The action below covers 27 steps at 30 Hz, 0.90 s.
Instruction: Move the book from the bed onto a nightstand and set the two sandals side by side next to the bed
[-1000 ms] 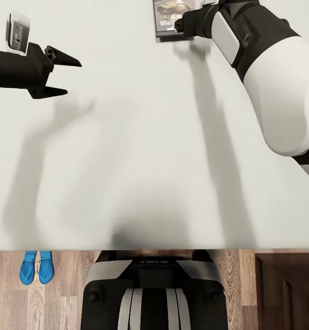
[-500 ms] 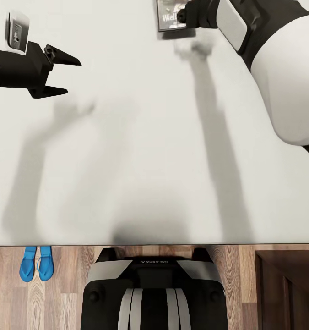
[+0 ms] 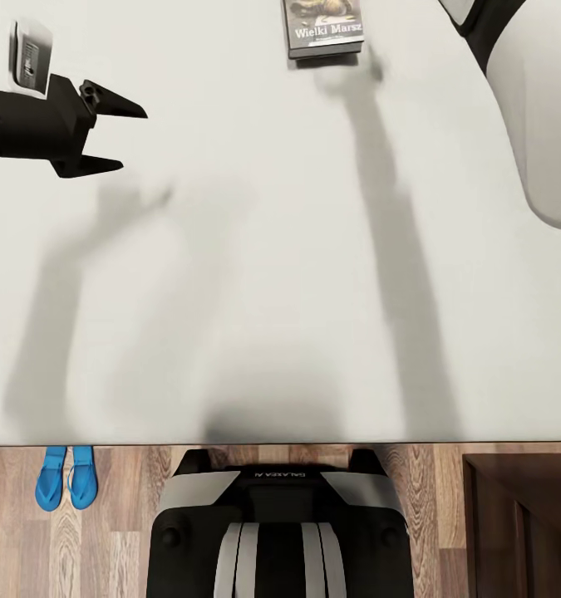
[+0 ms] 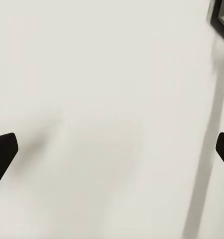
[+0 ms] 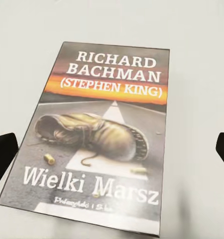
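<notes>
At the top centre of the head frame, the book (image 3: 324, 27) lay flat on the bed (image 3: 255, 274), cover up, its title "Wielki Marsz" readable. In the right wrist view the book (image 5: 99, 137) sat between the 2 dark fingertips of the right gripper (image 5: 112, 152), whose jaws stood wide and touched nothing. The left gripper (image 3: 114, 133), at the upper left of the head frame, hovered over bare mattress, well apart from the book, its jaws also wide. At the lower left, the 2 sandals (image 3: 66, 477) lay side by side on the floor (image 3: 114, 531), just beside the bed's edge. A nightstand (image 3: 521, 523) filled the lower right corner.
</notes>
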Motion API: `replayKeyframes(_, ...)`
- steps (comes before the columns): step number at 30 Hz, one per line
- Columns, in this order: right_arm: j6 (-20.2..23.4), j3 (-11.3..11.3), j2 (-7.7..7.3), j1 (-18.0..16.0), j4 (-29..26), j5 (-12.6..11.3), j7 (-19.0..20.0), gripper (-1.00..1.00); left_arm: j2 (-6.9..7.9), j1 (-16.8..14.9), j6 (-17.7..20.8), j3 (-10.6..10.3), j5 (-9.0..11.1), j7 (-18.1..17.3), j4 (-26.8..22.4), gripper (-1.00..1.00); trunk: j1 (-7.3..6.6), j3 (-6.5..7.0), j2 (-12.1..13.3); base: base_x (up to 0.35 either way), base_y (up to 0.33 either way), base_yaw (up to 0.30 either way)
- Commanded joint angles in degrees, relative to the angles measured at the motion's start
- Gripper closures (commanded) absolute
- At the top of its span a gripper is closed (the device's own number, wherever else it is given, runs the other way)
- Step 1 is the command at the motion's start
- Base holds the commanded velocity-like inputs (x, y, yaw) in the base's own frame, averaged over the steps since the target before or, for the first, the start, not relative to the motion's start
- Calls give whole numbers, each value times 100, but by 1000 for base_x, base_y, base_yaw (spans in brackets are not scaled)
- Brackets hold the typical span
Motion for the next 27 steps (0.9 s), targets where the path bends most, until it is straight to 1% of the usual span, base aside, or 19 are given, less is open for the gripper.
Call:
replayKeyframes(1,34,46,-3,-1,-9,1,17,-100,2,-7,12,-2,49,57,-2,-100,0,-2,-1,0,0,0)
replayKeyframes(4,44,57,-4,13,-4,5,24,-100,4,-10,14,-1,49,57,-2,-100,0,-2,-1,70,0,0)
replayKeyframes(10,43,69,3,40,15,21,24,-100,5,-11,15,0,49,57,-3,-100,0,-2,-1,241,0,0)
replayKeyframes(13,41,71,4,47,36,22,22,-100,3,-11,15,-1,49,57,-5,-100,0,-2,-1,144,0,0)
replayKeyframes(22,38,72,9,137,57,24,-2,-100,3,-11,15,-2,49,57,-6,-100,0,-2,-1,37,0,0)
replayKeyframes(26,-53,72,16,255,45,30,-17,-100,3,-10,15,4,49,57,-5,-100,0,-2,-1,6,0,0)
replayKeyframes(27,-105,80,24,354,36,31,-23,-100,6,-9,15,4,49,57,-5,-100,0,-2,-1,2,0,0)
